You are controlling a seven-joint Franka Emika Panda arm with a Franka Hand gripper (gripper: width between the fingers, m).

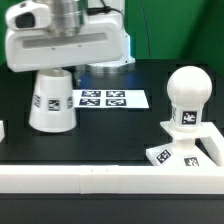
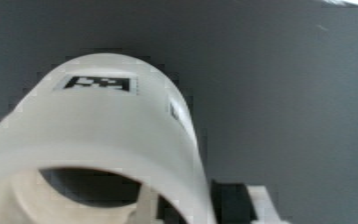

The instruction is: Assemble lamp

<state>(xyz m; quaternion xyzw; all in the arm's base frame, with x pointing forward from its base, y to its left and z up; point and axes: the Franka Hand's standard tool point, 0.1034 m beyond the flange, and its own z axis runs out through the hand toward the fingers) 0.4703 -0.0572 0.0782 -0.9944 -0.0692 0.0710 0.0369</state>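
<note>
The white cone shade is at the exterior view's left with its wide end down, at or just above the black table; I cannot tell which. My gripper sits right on its narrow top. In the wrist view the shade fills the lower left of the frame, with its tag facing the camera and its open top rim close up. My gripper holds the rim wall: one dark finger lies against the outside, the other is hidden. The ball-headed bulb stands upright on the square base at the right.
The marker board lies flat behind the shade, mid-table. A white rail runs along the front edge of the black table. A white block edge shows at the far left.
</note>
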